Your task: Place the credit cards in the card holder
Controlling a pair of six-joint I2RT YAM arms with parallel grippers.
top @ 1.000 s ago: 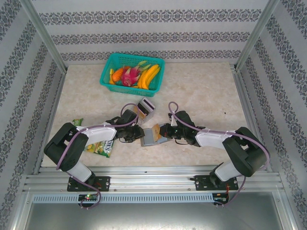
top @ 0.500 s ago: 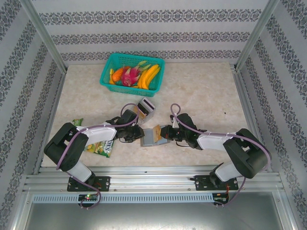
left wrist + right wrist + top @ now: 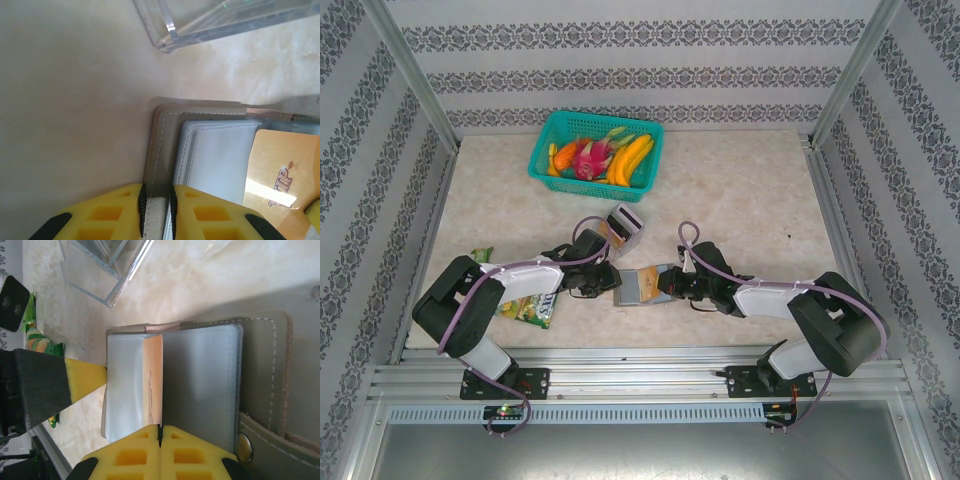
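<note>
The card holder lies open on the table between both arms, a grey wallet with pale inner panels. My left gripper is shut on its left edge, which sits pinched between the yellow fingers. A tan-orange credit card stands on edge against the inner panels, and my right gripper is shut on its near end. The same card shows printed lettering at the right of the left wrist view. In the top view the right gripper is at the wallet's right side.
A clear open-top box stands just behind the wallet. A green-yellow snack packet lies under the left arm. A teal basket of fruit sits at the back. The wallet's snap flap lies to the right.
My right arm has swung its wrist nearer and slightly right, still holding the card at the wallet. The left gripper has stayed on the wallet's edge.
</note>
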